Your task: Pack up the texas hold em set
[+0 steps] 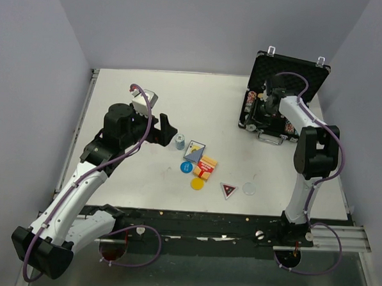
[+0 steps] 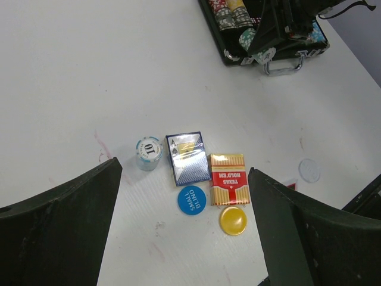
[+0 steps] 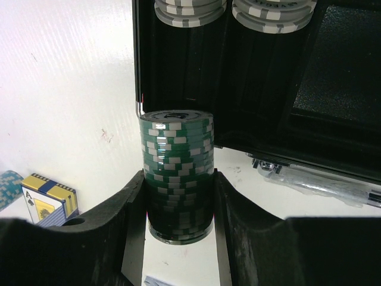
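**Right gripper** [image 3: 178,199]: jaws clamped on a green chip stack [image 3: 177,161], with one finger [image 3: 113,220] on each side of it. We place the stack at the near edge of the open briefcase [image 1: 291,70]. The briefcase stands at the far right of the table [image 1: 129,101] with its lid raised. Below the stack we see white table surface, but we cannot tell whether the stack touches it. Beyond the stack, inside the case, grey chip rows [image 3: 187,11] sit in their slots. The silver handle [image 2: 284,65] is on the case's near side.

**Left gripper** [image 1: 168,130]: jaws wide apart, nothing between them. It is above the table left of centre, well apart from the briefcase.

**Loose pieces:** we note a cluster near the table's middle, just right of the left gripper.
- The light-blue chip stack [image 2: 149,153], marked 10, is the piece closest to the left gripper.
- The blue card deck [image 2: 187,158] is just right of that stack.
- The red card deck [image 2: 228,179], marked Texas Hold'em, is just beside the blue one, right and nearer.
- The blue disc [image 2: 191,199], reading SMALL BLIND, is just near of the blue deck.
- The yellow disc [image 2: 233,220] is just near of the red deck.
- The triangular button [image 1: 228,190] and the clear disc [image 1: 249,188] lie side by side farther right.

Every loose piece lies well apart from the right gripper and the case.
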